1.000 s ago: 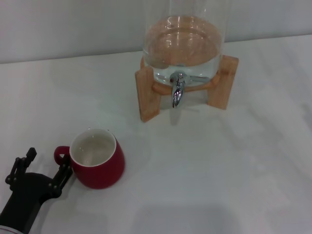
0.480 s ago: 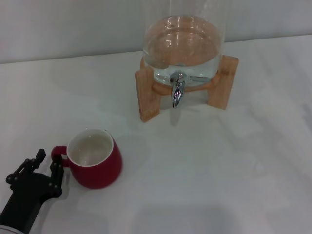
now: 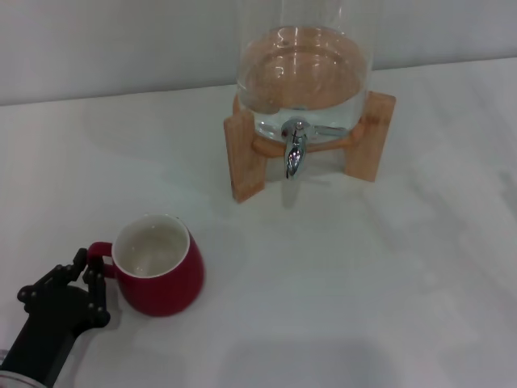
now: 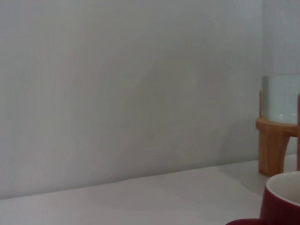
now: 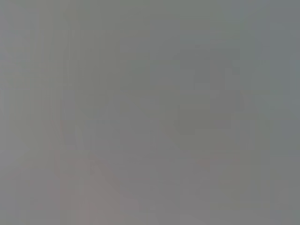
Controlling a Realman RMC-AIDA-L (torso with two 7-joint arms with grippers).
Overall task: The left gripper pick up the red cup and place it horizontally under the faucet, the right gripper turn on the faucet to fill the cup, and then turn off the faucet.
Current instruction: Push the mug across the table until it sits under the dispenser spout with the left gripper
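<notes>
The red cup stands upright on the white table at the front left, its handle pointing left. My left gripper is at the cup's left side, its black fingers drawn together around the handle. A part of the cup's rim shows in the left wrist view. The faucet projects from the glass dispenser at the back centre, well away from the cup. The right gripper is out of view, and the right wrist view shows only flat grey.
The dispenser rests on a wooden stand, whose legs flank the faucet; the stand also shows in the left wrist view. A grey wall rises behind the table. White tabletop lies between cup and stand.
The left gripper's fingers have moved in from wide apart and come together on the cup's handle. The cup stayed in about the same place.
</notes>
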